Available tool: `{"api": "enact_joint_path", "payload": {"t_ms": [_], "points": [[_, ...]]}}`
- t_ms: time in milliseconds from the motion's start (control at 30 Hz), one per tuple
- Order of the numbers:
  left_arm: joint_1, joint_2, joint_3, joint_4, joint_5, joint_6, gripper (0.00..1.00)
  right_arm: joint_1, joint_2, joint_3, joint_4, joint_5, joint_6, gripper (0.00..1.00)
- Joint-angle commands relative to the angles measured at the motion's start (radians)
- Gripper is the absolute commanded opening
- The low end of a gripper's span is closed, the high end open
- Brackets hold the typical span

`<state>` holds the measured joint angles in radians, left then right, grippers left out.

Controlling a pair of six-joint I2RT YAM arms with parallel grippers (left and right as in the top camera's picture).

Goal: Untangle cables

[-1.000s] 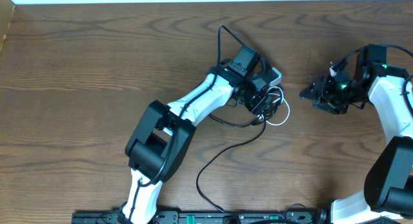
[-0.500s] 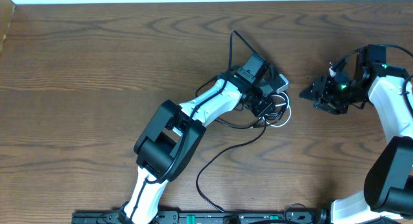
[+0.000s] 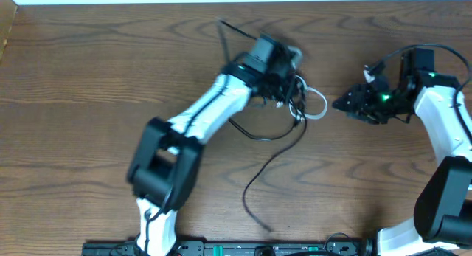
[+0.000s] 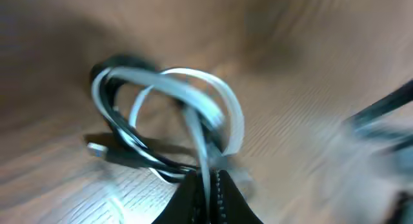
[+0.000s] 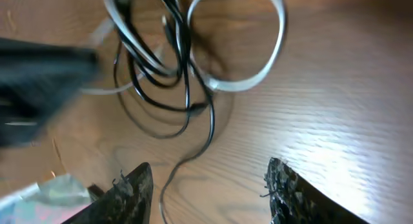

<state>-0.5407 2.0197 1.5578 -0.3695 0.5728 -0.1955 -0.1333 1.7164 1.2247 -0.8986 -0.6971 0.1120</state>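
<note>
Cables, count: two, one white cable (image 3: 324, 106) and one black cable (image 3: 246, 193), knotted into one tangle
Tangle, place: on the wooden table (image 3: 88, 79), toward 2 o'clock from its middle in the overhead view
White cable: a flat loop bulging out at the 3 o'clock side of the tangle; a plug cannot be picked out
Black cable: several thin loops threaded through the white one; one long tail runs off toward 7 o'clock and ends loose on the wood near the front edge
Arms, count: two, one gripper each
Left gripper (image 4: 208, 182): at about 10 o'clock of the tangle, jaws together and pinching a white strand that runs straight down between the tips; whether a black strand is caught as well cannot be told, as the wrist view is blurred
Right gripper (image 5: 206, 167): at 3 o'clock of the tangle, near it but apart, pointing at it; jaws apart with nothing between them, only bare wood and a stretch of the black cable lying ahead
Contact: left gripper on the cables, right gripper touching neither
</note>
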Motion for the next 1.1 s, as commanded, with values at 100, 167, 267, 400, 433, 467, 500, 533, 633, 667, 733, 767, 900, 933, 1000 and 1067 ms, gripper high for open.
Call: {"api": "enact_joint_path", "payload": {"t_ms": [100,167,267,400,433,467,500,533,633,667,733,767,900,933,1000,1067], "points": [[0.025,-0.105,0.037,-0.034,0.127,-0.143,0.08,0.096,-0.024,0.017,0.103,-0.093,-0.031,0.55],[0.026,-0.111,0.037,-0.046,0.127,-0.143,0.08,0.120,-0.024,0.017,0.146,-0.099,-0.031,0.56],[0.025,-0.111,0.037,-0.062,0.127,-0.143,0.07,0.151,-0.024,0.017,0.204,-0.094,-0.032,0.57],[0.025,-0.111,0.037,-0.080,0.127,-0.143,0.07,0.193,-0.023,0.017,0.273,-0.043,-0.031,0.57],[0.026,-0.111,0.037,-0.082,0.127,-0.143,0.07,0.202,-0.022,0.017,0.287,-0.022,-0.031,0.57],[0.026,-0.111,0.037,-0.084,0.127,-0.143,0.07,0.212,-0.021,0.017,0.301,0.000,-0.031,0.56],[0.025,-0.111,0.037,-0.085,0.127,-0.143,0.07,0.222,-0.018,0.017,0.311,0.024,-0.030,0.56],[0.025,-0.111,0.037,-0.086,0.127,-0.143,0.08,0.234,-0.014,0.017,0.323,0.053,-0.021,0.55],[0.026,-0.112,0.037,-0.093,0.127,-0.142,0.07,0.266,-0.001,0.017,0.350,0.133,0.000,0.47],[0.026,-0.112,0.037,-0.098,0.127,-0.142,0.08,0.277,0.005,0.017,0.361,0.156,0.004,0.43],[0.026,-0.112,0.037,-0.106,0.126,-0.138,0.07,0.295,0.019,0.017,0.384,0.201,0.021,0.35],[0.026,-0.112,0.037,-0.109,0.126,-0.138,0.08,0.303,0.026,0.017,0.396,0.222,0.032,0.27],[0.044,-0.115,0.037,-0.111,0.122,-0.127,0.08,0.309,0.043,0.017,0.408,0.321,0.121,0.01],[0.054,-0.119,0.037,-0.111,0.118,-0.127,0.07,0.306,0.044,0.016,0.406,0.332,0.133,0.01],[0.090,-0.126,0.037,-0.111,0.089,-0.123,0.07,0.298,0.044,0.016,0.399,0.332,0.135,0.01],[0.121,-0.132,0.037,-0.113,0.089,-0.123,0.08,0.298,0.044,0.016,0.372,0.332,0.135,0.01]]}}
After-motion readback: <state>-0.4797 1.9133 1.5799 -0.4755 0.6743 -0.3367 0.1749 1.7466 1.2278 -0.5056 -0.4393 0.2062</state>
